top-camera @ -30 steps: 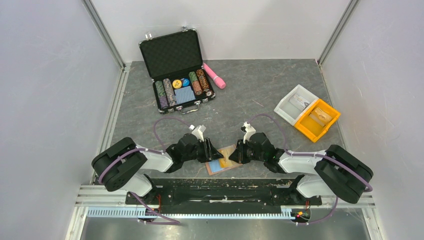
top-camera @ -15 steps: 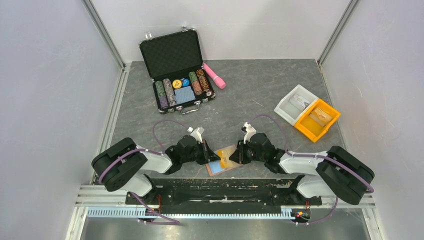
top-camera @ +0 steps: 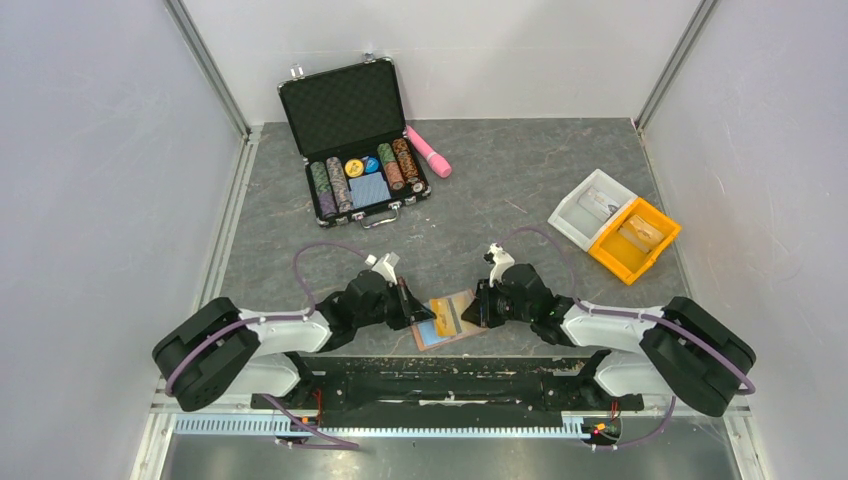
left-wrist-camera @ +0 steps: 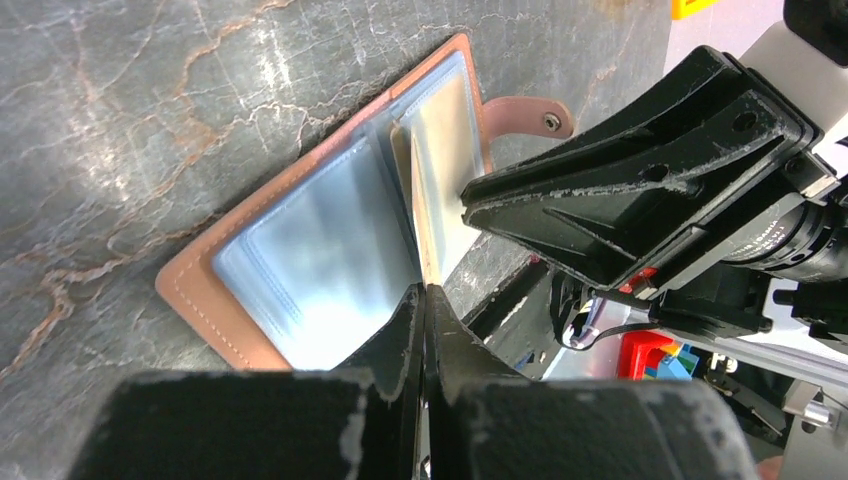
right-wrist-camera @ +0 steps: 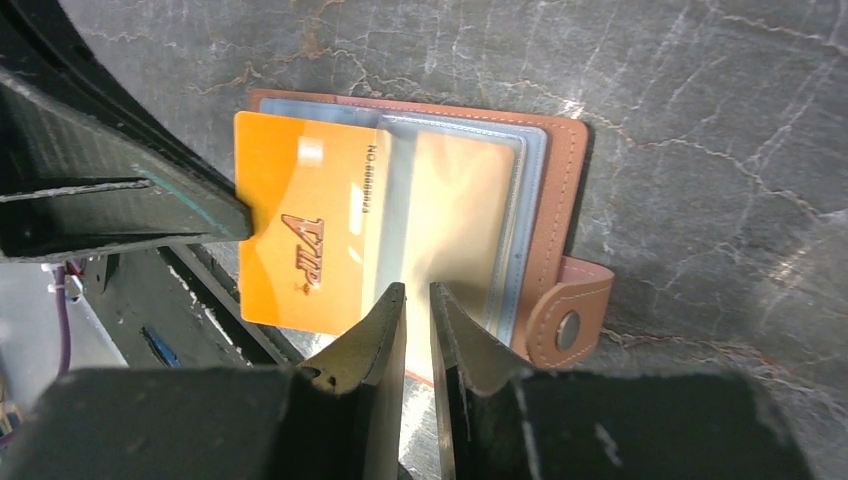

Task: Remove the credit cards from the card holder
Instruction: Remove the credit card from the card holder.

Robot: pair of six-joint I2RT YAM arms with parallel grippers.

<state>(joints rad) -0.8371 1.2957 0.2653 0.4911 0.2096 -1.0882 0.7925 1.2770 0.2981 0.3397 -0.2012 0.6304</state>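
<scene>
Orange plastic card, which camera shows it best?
Right wrist view: the orange plastic card faces the camera, sticking partly out of its clear pocket. Left wrist sees it nearly edge-on; top view, a tiny orange patch.

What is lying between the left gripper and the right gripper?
The open card holder lies between the left gripper and right gripper, an orange card partly out of its sleeve; the top external view shows this.

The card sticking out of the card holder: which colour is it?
The card is orange-yellow with dark lettering; the right wrist view shows it best.
</scene>
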